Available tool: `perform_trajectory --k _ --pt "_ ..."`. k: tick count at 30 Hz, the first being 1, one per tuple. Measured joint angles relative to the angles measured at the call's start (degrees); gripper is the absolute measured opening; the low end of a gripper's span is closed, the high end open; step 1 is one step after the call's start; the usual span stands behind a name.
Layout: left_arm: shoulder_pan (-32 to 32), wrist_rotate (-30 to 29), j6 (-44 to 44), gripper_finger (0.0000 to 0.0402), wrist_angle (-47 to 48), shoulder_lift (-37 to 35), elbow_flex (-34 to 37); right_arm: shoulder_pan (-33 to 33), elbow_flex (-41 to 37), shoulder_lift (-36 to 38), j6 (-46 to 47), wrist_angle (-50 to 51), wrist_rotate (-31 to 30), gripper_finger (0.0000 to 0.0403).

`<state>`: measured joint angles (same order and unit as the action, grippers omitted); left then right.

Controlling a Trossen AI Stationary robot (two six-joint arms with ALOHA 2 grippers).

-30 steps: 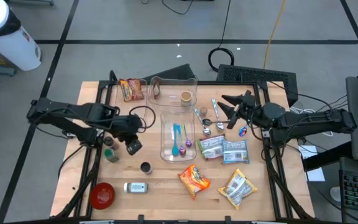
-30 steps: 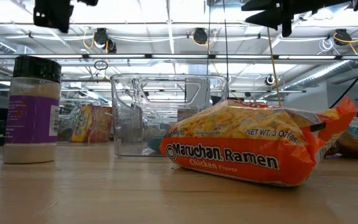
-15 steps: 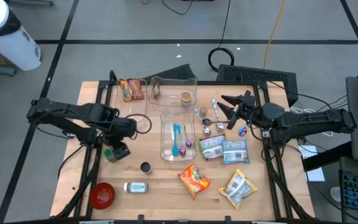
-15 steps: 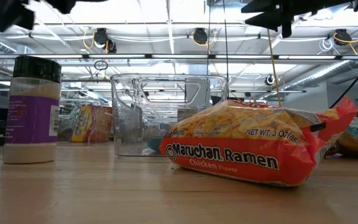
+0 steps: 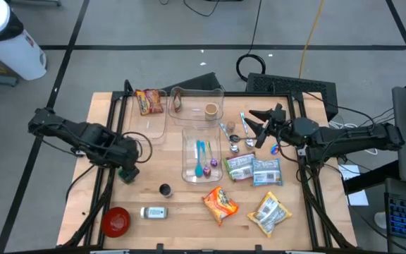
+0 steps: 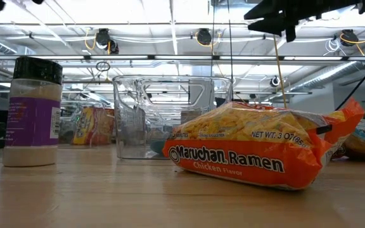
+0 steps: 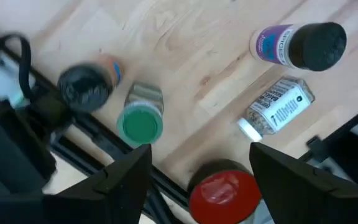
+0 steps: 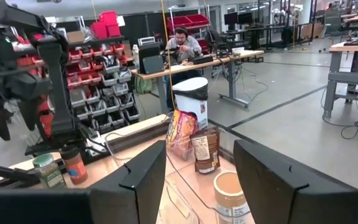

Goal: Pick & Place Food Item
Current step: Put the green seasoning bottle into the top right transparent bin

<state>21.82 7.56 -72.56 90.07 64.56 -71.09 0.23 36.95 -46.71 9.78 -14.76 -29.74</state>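
Wooden table (image 6: 106, 196), Maruchan Ramen packet (image 6: 258, 155), "Chicken Flavor"

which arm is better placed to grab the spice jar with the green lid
Left, probably. Its hand hovers open right over the green-lidded jar at the table's left edge. The right hand is across the table, beyond the clear bin.

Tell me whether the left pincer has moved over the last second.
Yes. In the high view the left pincer has pulled away from the clear tray, toward the table's left edge and the green-lidded jar.
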Motion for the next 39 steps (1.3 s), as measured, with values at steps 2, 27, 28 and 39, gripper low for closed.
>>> perform_trajectory --k 2,27,28,39 --pt "1.76 -0.10 -4.83 0.0287 -0.06 -0.16 0.00 0.00 0.00 -0.65 0.00 0.15 0.01 0.0180" --pt "16.55 -5.73 -51.68 0.0313 -1.92 -0.21 11.66 0.04 0.00 -4.10 0.04 -3.23 4.76 0.0180" --pt "16.55 -5.74 -52.15 0.0313 -2.18 -0.21 12.20 0.04 0.00 -4.10 0.04 -3.48 4.76 0.0180" --pt "16.29 -5.65 -53.59 0.0312 -10.51 -0.23 20.07 0.02 0.00 -4.08 0.04 -3.87 7.56 0.0180"
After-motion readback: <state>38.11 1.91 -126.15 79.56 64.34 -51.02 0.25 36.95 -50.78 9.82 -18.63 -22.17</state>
